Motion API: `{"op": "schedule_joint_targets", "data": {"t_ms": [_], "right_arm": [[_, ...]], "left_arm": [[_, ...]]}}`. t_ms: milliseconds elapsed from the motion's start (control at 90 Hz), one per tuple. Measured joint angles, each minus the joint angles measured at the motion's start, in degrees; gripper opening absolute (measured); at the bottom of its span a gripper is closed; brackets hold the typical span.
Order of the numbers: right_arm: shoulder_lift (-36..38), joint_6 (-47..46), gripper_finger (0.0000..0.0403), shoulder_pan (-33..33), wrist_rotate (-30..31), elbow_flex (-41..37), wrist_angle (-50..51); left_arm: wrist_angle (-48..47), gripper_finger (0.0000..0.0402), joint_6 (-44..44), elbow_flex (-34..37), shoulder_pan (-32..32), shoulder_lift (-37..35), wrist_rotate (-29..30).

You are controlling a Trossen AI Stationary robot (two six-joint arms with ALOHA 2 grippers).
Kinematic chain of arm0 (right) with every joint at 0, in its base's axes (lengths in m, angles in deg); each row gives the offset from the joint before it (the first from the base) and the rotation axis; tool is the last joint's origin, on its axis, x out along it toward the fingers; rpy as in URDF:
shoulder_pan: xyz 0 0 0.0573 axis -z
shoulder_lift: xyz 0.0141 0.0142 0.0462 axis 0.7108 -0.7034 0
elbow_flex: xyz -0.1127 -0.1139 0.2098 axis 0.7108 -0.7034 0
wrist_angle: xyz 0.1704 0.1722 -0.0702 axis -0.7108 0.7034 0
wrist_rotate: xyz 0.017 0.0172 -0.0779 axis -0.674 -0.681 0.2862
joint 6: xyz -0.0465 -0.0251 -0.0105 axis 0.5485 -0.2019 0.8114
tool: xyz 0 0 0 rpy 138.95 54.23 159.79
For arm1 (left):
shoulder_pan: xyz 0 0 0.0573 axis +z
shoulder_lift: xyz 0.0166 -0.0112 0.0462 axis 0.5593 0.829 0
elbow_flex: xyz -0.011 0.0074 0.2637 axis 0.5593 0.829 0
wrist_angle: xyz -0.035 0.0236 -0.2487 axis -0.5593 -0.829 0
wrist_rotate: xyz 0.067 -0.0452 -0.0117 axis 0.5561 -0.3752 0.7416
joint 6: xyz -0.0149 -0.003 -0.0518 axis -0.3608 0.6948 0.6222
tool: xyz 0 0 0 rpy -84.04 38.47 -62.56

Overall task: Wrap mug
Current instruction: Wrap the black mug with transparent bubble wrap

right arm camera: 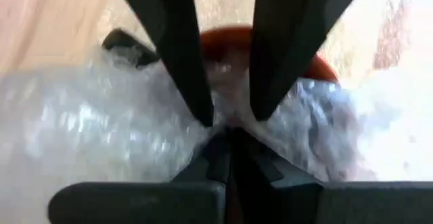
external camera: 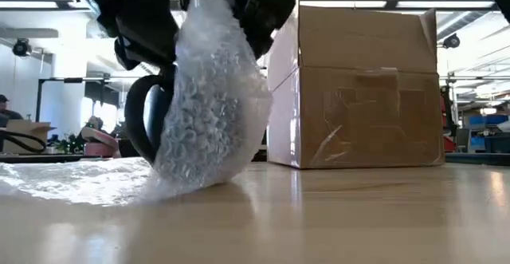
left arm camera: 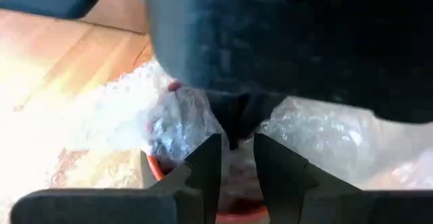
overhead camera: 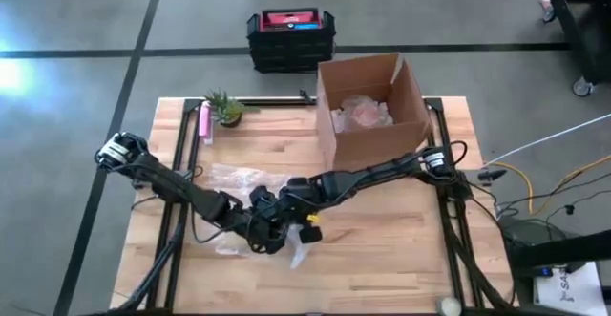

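Wooden table: cardboard box and plant behind the bubble wrap.

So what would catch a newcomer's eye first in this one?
Both grippers meet at the table's front middle, the left gripper open and the right gripper pinching the bubble wrap around an orange mug. Behind them stands an open cardboard box at the far edge.

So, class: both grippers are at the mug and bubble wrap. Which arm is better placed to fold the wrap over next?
Probably the right gripper: its fingers pinch the bubble wrap over the mug.
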Motion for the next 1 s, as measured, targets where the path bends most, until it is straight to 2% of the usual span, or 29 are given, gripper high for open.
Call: {"op": "schedule_joint_targets", "data": {"t_ms": [89,144,267,333,456,644,778,1000], "right_arm": [[0.00,1.33,0.0000,0.07,0.63,3.89,7.02],[-0.01,1.99,0.0000,0.28,3.72,6.04,11.51],[2.96,3.50,0.0000,1.21,12.61,8.07,13.90],[2.89,3.70,0.0000,2.09,14.48,7.85,13.39],[1.48,2.72,0.0000,3.14,14.42,6.14,12.46],[1.92,3.54,0.0000,4.22,14.03,-0.49,2.05],[1.78,3.69,0.0000,4.25,7.94,-4.42,-6.07],[2.31,3.75,0.0000,2.42,6.49,-4.61,-5.56]], "left_arm": [[0.50,0.0075,-0.10,-0.11,0.00,-0.41,-0.23],[-0.15,0.0075,-0.14,-0.04,0.06,-0.76,-0.82],[-0.72,0.0075,-0.44,0.07,-0.04,-1.14,-1.23],[-1.13,0.0075,-0.32,0.27,-0.09,-1.50,-1.28],[-0.85,0.0075,-0.45,0.24,-0.22,-1.60,-0.80],[-0.59,0.0075,-0.54,0.30,-0.40,-1.80,-0.93],[-0.59,0.0075,-0.56,0.33,-0.48,-1.80,-0.84],[-0.52,0.0075,-0.56,0.33,-0.47,-1.80,-0.84]]}}
